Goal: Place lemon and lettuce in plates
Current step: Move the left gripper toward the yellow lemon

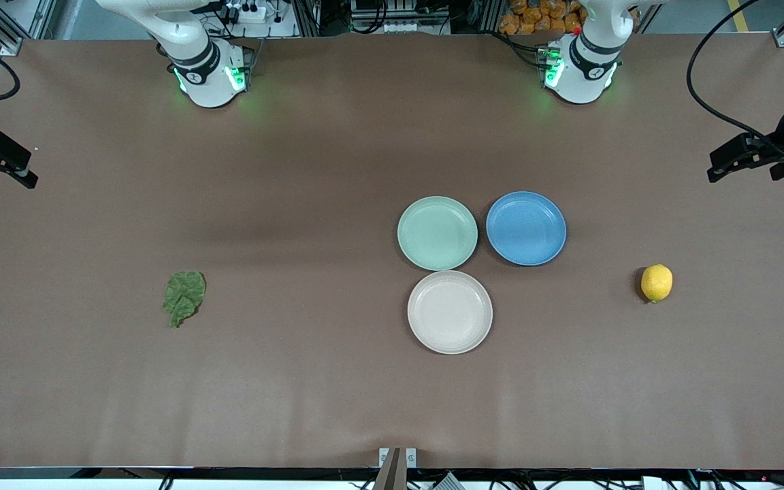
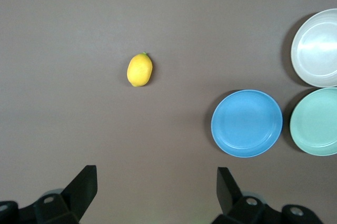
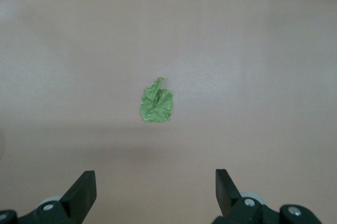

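The left end effector (image 2: 152,192) is held wide open and empty above the table's (image 1: 337,150) left-arm end, the lemon (image 1: 656,282) lying apart from it. The right end effector (image 3: 152,192), likewise open and empty, is held above the opposite end, the lettuce (image 1: 184,297) apart. The mint plate (image 1: 437,233), beige plate (image 1: 449,312) and blue plate (image 1: 525,228) are clustered between. Only the front view shows lemon and lettuce together.

The table (image 1: 297,170) is lit evenly from above, and no harsh glare is seen on its brown cover. Soft, broad shadows are cast across it near the arms' bases, where a green glow is spread. A short dark shadow is thrown beside the lemon (image 1: 656,282), below the left gripper (image 2: 157,182). Pale sheen is shown on the beige plate (image 2: 316,50). Under the right gripper (image 3: 155,182), the cover is rendered pinker and brighter, and the lettuce (image 3: 156,103) stays sharp.
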Robot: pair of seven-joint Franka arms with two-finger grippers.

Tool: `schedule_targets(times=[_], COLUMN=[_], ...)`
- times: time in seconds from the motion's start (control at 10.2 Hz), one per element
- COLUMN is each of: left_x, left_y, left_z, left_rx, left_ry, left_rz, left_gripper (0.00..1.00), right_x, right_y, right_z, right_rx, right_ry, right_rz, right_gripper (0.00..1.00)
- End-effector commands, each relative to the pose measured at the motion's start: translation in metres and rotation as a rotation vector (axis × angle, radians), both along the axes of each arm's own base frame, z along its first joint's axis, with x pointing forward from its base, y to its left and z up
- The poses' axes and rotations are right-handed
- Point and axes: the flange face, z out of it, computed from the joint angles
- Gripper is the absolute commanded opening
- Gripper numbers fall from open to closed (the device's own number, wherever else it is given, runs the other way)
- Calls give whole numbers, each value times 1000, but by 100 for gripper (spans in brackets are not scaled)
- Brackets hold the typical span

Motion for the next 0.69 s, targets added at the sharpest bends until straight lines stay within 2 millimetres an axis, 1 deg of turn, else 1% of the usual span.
schedule_targets(times=[0.0, 0.1, 0.2, 0.39, 0.59], left_x=[13, 17, 18, 18, 18], left_y=[11, 12, 11, 11, 11], left_z=[-26, -37, -52, -75, -98], left_rx=[-12, -13, -13, -13, -12], left_ry=[37, 43, 48, 43, 40], left_rz=[-20, -19, -21, -23, -26], left_gripper=[100, 100, 100, 100, 100], right_x=[0, 2, 3, 5, 10], right_y=[-6, -6, -6, -5, -6], right_z=[2, -2, -3, -5, -13], right_rx=[8, 6, 6, 5, 4], right_ry=[-19, -12, -9, -15, -6], right_rz=[-6, -7, -7, -5, -7], right_gripper=[100, 100, 100, 100, 100])
